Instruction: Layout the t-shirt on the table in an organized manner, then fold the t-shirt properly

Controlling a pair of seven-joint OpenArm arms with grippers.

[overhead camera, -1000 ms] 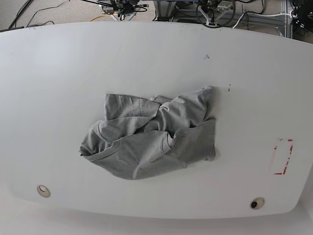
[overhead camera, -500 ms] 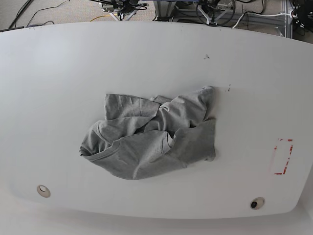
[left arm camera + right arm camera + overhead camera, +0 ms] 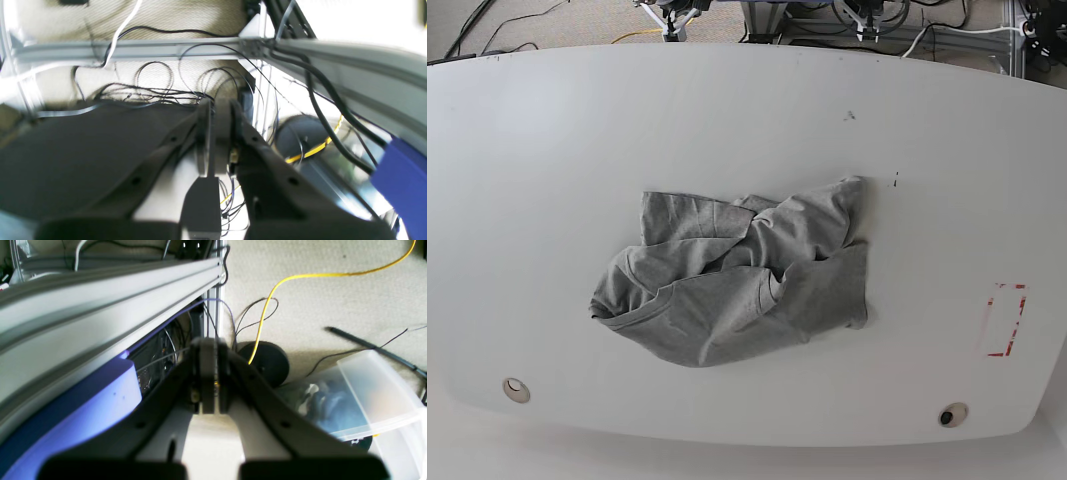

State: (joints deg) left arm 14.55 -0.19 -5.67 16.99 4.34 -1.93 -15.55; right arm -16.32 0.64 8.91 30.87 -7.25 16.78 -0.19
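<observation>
The heather-grey t-shirt [image 3: 737,285] lies crumpled in a heap in the middle of the white table [image 3: 547,150], folded over itself, with no lettering showing. Neither arm is over the table; only small bits of them show at the far edge. In the left wrist view my left gripper [image 3: 218,111] is shut and empty, pointing at cables and carpet behind the table. My right gripper [image 3: 209,350] is likewise shut on nothing, above the carpet. The t-shirt appears in neither wrist view.
A red tape rectangle [image 3: 1005,320] marks the table's right end. Two round grommets [image 3: 516,389] [image 3: 951,414] sit near the front edge. Behind the table are aluminium rails [image 3: 133,51], loose cables, a yellow cable [image 3: 267,300] and a clear plastic bin [image 3: 377,396].
About as much of the arms shows at the table's far edge as before; they have risen slightly. The t-shirt has not moved.
</observation>
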